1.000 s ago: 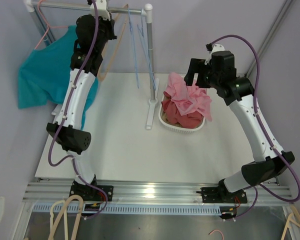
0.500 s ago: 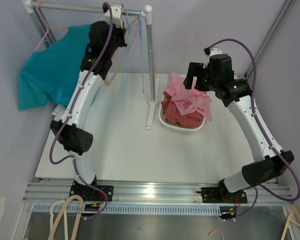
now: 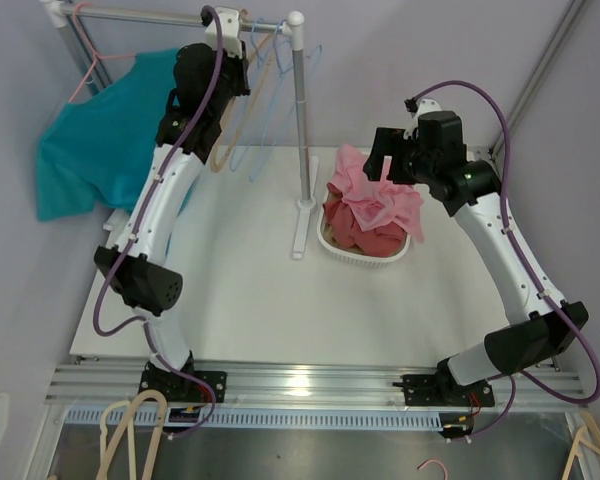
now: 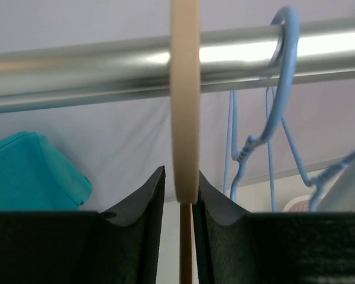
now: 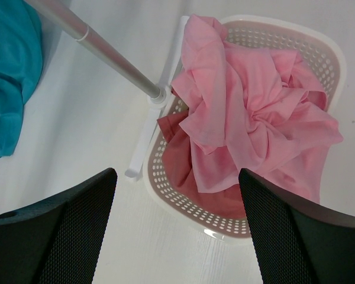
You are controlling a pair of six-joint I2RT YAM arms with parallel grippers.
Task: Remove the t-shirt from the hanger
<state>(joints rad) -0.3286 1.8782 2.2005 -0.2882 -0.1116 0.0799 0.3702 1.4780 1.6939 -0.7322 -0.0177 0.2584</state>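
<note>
The left gripper (image 4: 180, 175) is up at the rail (image 4: 77, 74), its jaws slightly parted either side of a beige hanger (image 4: 184, 89), with a sliver of gap on one side; blue hangers (image 4: 281, 89) hang just to its right. The teal t-shirt (image 3: 90, 150) hangs on a pink hanger (image 3: 83, 75) further left along the rail, apart from the gripper. The right gripper (image 5: 177, 175) is spread wide and holds nothing; below it sits a basket (image 5: 328, 53) of pink clothes (image 5: 242, 106).
</note>
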